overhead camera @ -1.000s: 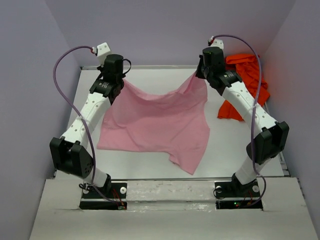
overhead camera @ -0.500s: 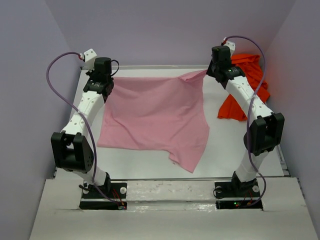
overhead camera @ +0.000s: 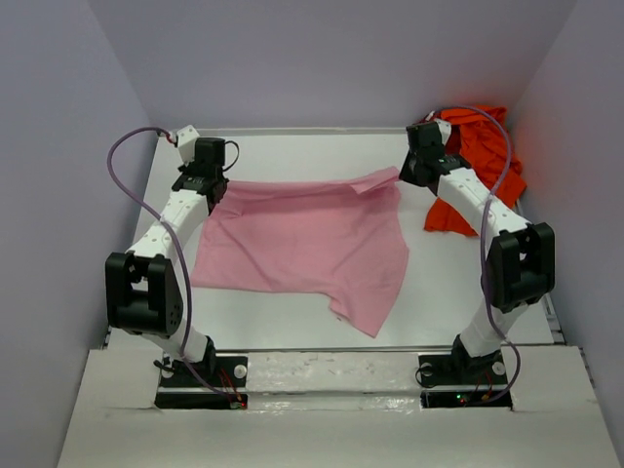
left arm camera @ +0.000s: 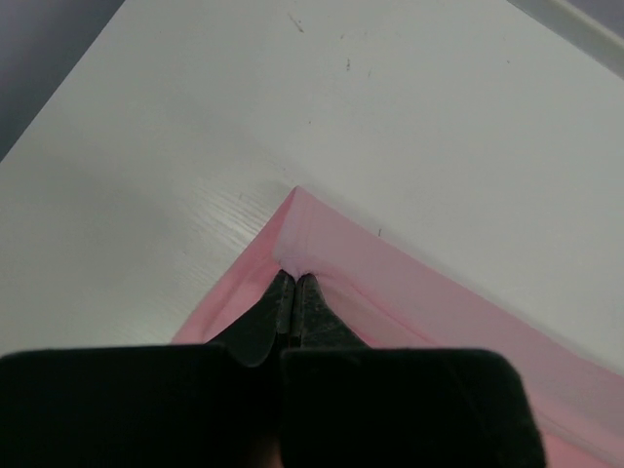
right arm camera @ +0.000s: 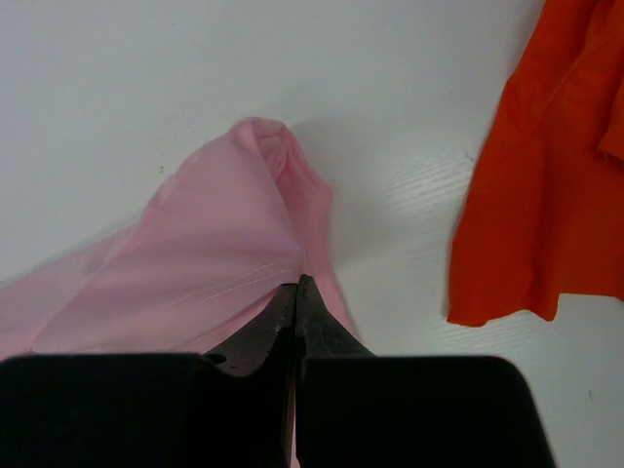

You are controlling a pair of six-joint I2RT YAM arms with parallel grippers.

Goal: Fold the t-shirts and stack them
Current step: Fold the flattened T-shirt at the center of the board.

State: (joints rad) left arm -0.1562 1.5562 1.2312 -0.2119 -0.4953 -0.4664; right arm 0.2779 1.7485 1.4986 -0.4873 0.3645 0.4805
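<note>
**Light pink t-shirt, far edge pinched at both corners, stretched over the surface**

Left pincer (left arm camera: 295,280) clamped tight on the far-left corner of the light pink t-shirt (overhead camera: 302,244), where the hem lies crisp and low against the surface (overhead camera: 292,146). Right pincer (right arm camera: 295,285) likewise closed on the far-right corner, where the cloth bunches into a rolled lip. The far edge runs nearly straight between them, and the body is spread toward the near edge with one flap trailing near-right. Orange-red t-shirt (overhead camera: 483,166) heaped far right, apart from the pink one. Handling note, as a judgement: lower both corners together under even tension, draw the right side outward to flatten the rolled lip, and release only once the cloth rests flat.
</note>
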